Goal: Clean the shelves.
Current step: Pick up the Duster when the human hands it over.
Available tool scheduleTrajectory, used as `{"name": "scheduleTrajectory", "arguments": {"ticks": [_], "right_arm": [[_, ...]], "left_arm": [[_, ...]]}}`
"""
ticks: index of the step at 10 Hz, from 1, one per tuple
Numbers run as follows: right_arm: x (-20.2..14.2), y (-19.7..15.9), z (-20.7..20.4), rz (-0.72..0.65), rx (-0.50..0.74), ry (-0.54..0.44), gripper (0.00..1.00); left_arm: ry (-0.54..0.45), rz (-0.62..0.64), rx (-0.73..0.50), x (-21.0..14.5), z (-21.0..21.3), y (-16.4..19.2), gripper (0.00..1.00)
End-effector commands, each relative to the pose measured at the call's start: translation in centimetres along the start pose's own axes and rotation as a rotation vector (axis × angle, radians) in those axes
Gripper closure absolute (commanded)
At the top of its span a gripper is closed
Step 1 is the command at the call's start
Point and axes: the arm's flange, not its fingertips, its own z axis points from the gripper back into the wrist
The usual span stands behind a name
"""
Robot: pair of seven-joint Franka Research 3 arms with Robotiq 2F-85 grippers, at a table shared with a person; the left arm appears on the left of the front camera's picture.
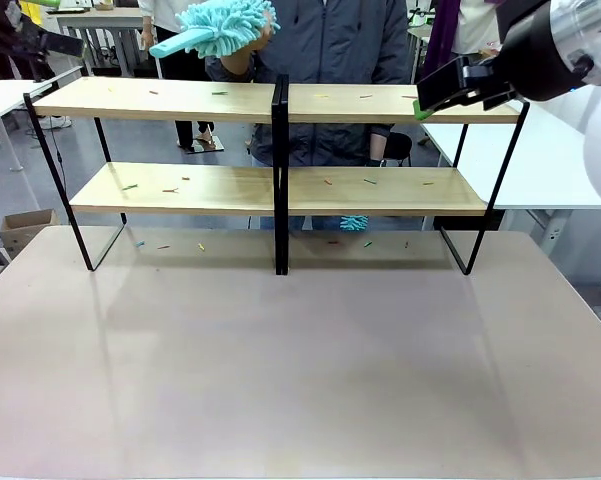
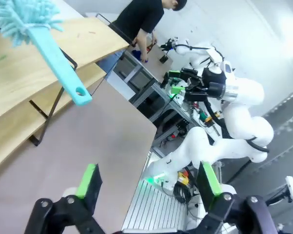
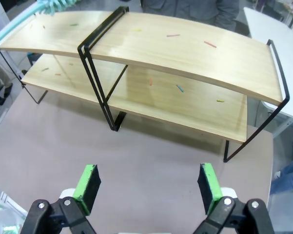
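1. Standing on the far half of the surface (image 1: pixel 300 370), the shelves (image 1: pixel 180 100) have 2 tiers of light-wood boards in a black frame with a black centre post. Both boards carry scattered small coloured bits (image 1: pixel 129 186), and a few more lie on the surface under the lower board.
2. A person at the far side holds a teal fluffy duster (image 1: pixel 220 28) in 1 hand (image 1: pixel 267 24). It is above the left half of the top board, not touching it, with the handle's free end pointing to the robot's left.
3. Checked the left tool (image 2: pixel 149 181): fingers spread, nothing between the pads. In its wrist view the duster handle lies ahead and higher, well apart from the fingers.
4. Checked the right tool (image 3: pixel 147 181): fingers spread, empty, high over the surface in front of the shelves. The front view puts it near the right end of the top board.
5. Step in hand, as judged: handover of the duster. The boards are littered, so no wiping looks done yet.
6. Next move, as judged: bring the left tool to the handle near its free end, set the pads across it, and pinch only once it sits between them. Keep the right tool off the frame.
7. A teal tuft (image 1: pixel 354 222) shows behind the lower board, right of the centre post. Cannot tell what it belongs to.
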Motion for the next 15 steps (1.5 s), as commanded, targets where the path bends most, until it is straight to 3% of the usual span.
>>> {"name": "scheduleTrajectory", "arguments": {"ticks": [1, 2, 3, 5, 7, 8, 14, 15], "right_arm": [[0.0, 0.1, 0.1, -0.002, 0.003, -0.001, 0.00], [0.0, 0.1, 0.1, -0.002, 0.003, -0.001, 0.00], [0.0, 0.1, 0.1, -0.002, 0.003, -0.001, 0.00], [0.0, 0.1, 0.1, -0.002, 0.003, -0.001, 0.00], [0.0, 0.1, 0.1, -0.002, 0.003, -0.001, 0.00], [0.0, 0.1, 0.1, -0.002, 0.003, -0.001, 0.00], [0.0, 0.1, 0.1, -0.002, 0.003, -0.001, 0.00], [0.0, 0.1, 0.1, -0.002, 0.003, -0.001, 0.00]], "left_arm": [[0.020, -0.088, 0.166, 0.4, -1.3, -2.1, 0.00], [0.000, 0.000, 0.000, 0.0, 0.0, 0.0, 0.00], [0.023, 0.173, -0.069, 1.7, -0.7, 2.3, 0.00], [-0.080, 0.504, -0.064, 6.1, -2.3, 9.4, 0.00], [-0.110, 0.636, -0.065, 7.8, -4.0, 13.5, 0.00], [-0.098, 0.665, -0.044, 8.0, -5.2, 15.0, 0.00], [-0.114, 0.623, -0.097, 8.0, -7.0, 16.0, 0.00], [-0.126, 0.603, -0.091, 7.9, -6.8, 16.0, 0.29]]}}
